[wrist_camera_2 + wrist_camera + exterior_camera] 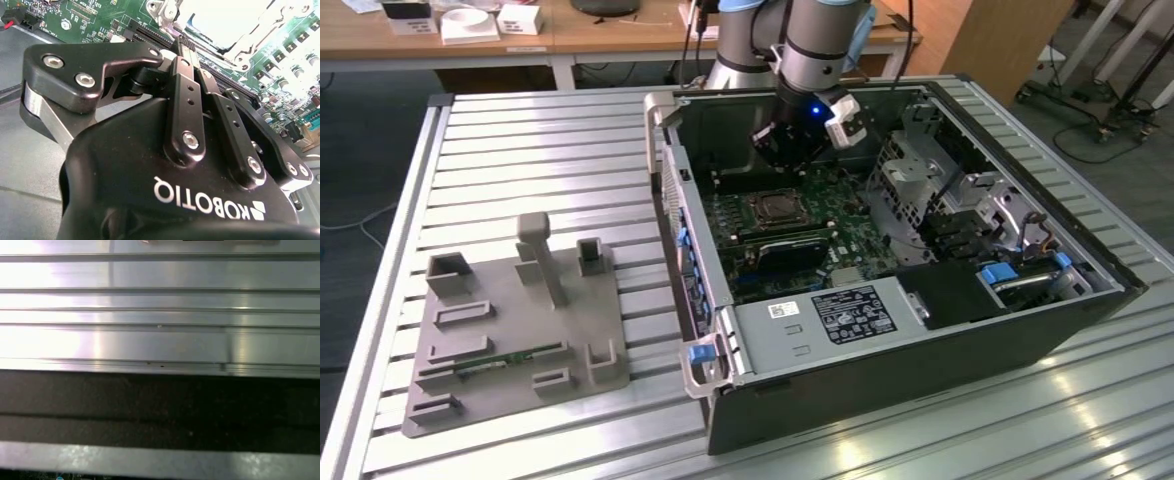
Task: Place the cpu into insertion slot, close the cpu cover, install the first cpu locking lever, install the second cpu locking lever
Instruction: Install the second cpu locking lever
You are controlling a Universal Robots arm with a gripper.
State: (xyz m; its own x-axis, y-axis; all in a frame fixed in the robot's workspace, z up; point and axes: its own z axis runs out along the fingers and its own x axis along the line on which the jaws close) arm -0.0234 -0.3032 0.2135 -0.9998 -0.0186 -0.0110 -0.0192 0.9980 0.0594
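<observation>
One gripper (785,160), fingers (186,100) pinched shut on nothing visible, hovers upper centre of the exterior view; insertion slot (777,208) sits mid-frame below. We fear a skewed descent gouging its metal rim.

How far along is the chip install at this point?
Done: nothing can be confirmed. The socket on the green board has a silvery frame that seems to lie flat, but it is unclear whether the chip sits under it. In hand: the gripper is low inside the open computer case, close to the socket's edge. Left: the levers cannot be made out, so both count as open.
</observation>
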